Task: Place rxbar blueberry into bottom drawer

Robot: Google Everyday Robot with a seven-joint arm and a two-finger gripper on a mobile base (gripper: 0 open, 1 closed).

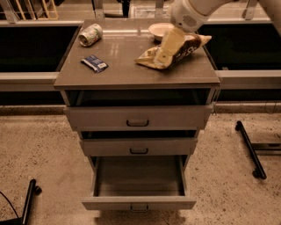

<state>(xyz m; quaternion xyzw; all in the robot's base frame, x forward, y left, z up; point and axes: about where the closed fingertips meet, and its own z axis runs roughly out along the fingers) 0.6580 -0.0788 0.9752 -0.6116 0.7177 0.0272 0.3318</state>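
From where I stand, the camera view faces a grey metal drawer cabinet (131,72) head-on, standing on a speckled floor (48,154).

Reading the cabinet's top as a clock face, the rxbar blueberry (94,63) lies flat at about 9 o'clock, a small dark blue bar with a pale label patch, alone on bare surface. A crushed can (90,34) lies on its side at about 10 o'clock, near the back left corner. A pale bowl (157,30) sits at about 1 o'clock by the back edge. A tan-and-brown chip bag (193,44) sprawls from the centre out toward 2 o'clock.

The white arm (193,11) comes in from the upper right. Its cream gripper (161,59) hangs over the chip bag, pointing down and left, well apart from the bar. Whether it is open or closed I cannot tell.

Below the top, the top drawer (138,117) and the middle drawer (138,147) stand slightly ajar. The bottom drawer (138,203) is pulled far out.
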